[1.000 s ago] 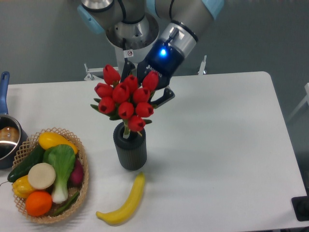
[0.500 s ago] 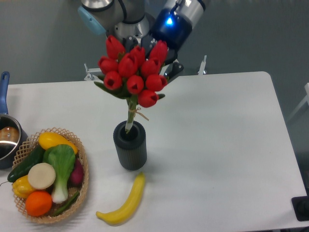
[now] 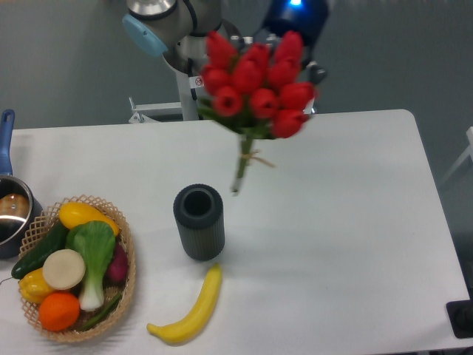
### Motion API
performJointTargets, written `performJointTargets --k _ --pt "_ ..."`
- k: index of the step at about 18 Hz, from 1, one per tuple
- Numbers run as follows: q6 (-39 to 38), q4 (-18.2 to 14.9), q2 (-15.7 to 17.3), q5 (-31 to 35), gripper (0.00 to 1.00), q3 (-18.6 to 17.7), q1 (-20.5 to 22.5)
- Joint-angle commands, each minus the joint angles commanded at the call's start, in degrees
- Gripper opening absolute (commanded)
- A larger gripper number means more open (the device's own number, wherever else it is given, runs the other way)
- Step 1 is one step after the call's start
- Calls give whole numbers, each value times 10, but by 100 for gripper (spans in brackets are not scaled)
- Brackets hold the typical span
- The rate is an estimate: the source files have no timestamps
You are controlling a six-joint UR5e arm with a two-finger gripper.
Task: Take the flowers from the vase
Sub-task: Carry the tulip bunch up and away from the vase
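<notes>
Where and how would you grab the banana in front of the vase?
Grip the banana across its thick middle, coming straight down from above. It lies flat on the table, apart from the vase and basket, with its curved sides free for the fingers.

A white table [image 3: 347, 222] stands before a plain grey-green wall [image 3: 59, 59].
</notes>
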Motion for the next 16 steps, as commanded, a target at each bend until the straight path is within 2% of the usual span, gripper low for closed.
performJointTargets --k 3,5,10,16 --pt "10 -1 -20 4 44 5 40" --pt "22 -2 -48 11 44 18 57" --pt "48 -8 -80 120 44 40 63" --pt "51 -8 -88 133 44 44 63"
